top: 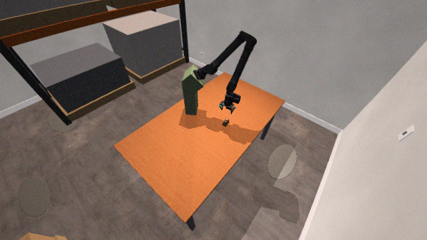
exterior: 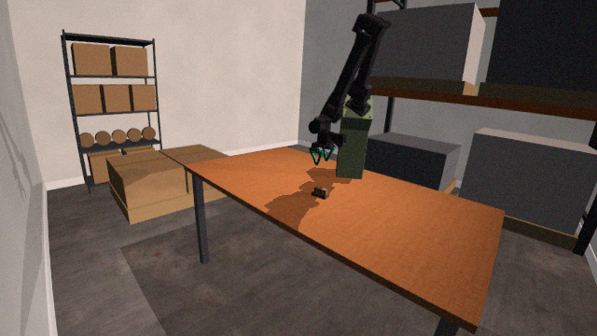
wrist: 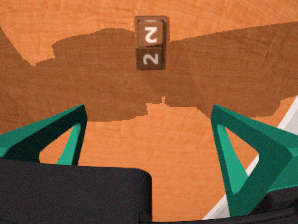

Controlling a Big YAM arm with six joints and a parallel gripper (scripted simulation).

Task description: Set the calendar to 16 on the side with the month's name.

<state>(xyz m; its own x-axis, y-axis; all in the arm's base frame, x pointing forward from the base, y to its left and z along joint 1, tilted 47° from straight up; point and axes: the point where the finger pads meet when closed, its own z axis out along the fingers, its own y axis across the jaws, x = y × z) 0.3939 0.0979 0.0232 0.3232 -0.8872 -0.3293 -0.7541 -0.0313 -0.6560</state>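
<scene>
The small brown calendar tray (wrist: 152, 18) stands on the table with two brown cubes in it. In the wrist view, the farther cube (wrist: 150, 34) shows a light 2 on top, apparently upside down. The nearer cube (wrist: 150, 59) shows a 2 lying on its side on top. The cubes sit close together. The side with the month's name and the date digits there cannot be read; the top and exterior views are too small. My gripper (top: 227, 109) (exterior: 322, 161) (wrist: 149, 111) is open and empty, above the calendar and clear of it.
The orange table (top: 187, 160) (exterior: 401, 233) carries the green arm pedestal (top: 191, 100) (exterior: 353, 149) behind the calendar. The arm's shadow falls across the calendar area. Racks with boxes stand away from the table.
</scene>
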